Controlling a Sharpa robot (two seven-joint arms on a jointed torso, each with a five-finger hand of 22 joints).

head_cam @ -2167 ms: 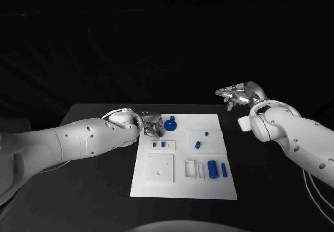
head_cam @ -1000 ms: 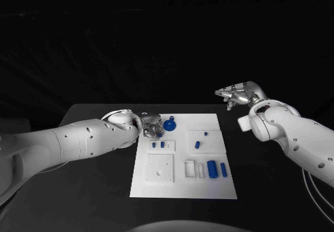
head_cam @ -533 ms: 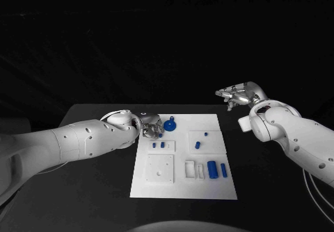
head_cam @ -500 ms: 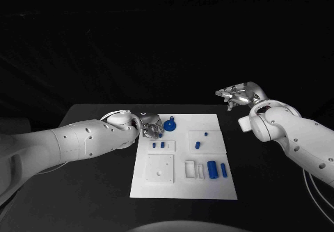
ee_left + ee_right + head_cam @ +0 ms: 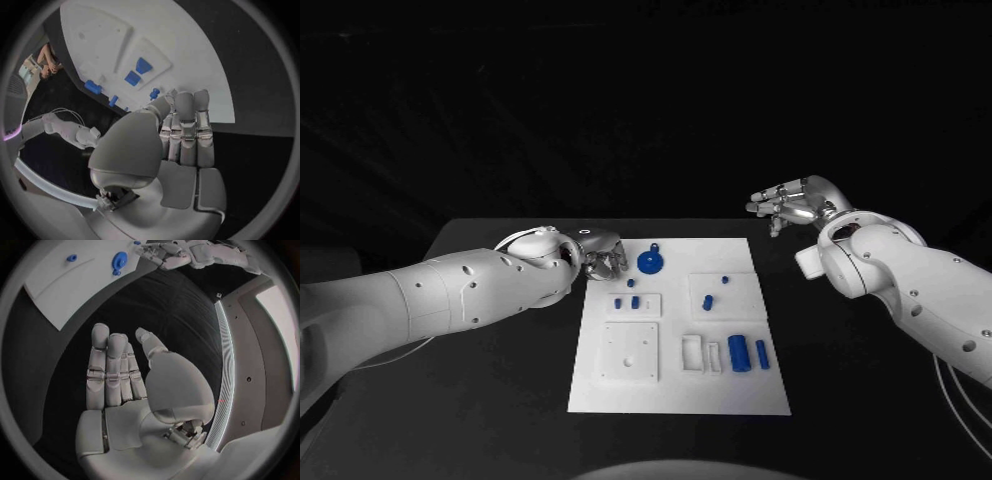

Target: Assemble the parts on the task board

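The white task board lies mid-table, also seen in the wrist views. On it are a blue round disc part, two short blue pegs, two small blue pieces and two blue cylinders. My left hand hovers at the board's far left corner, fingers straight and side by side, holding nothing. My right hand is raised beyond the board's far right corner, fingers extended, thumb apart, holding nothing.
White raised blocks and a slotted holder stand on the board's near half. Black table surrounds the board on both sides and in front.
My left hand has moved slightly to the left, still at the board's far left corner. My right hand has dipped slightly.
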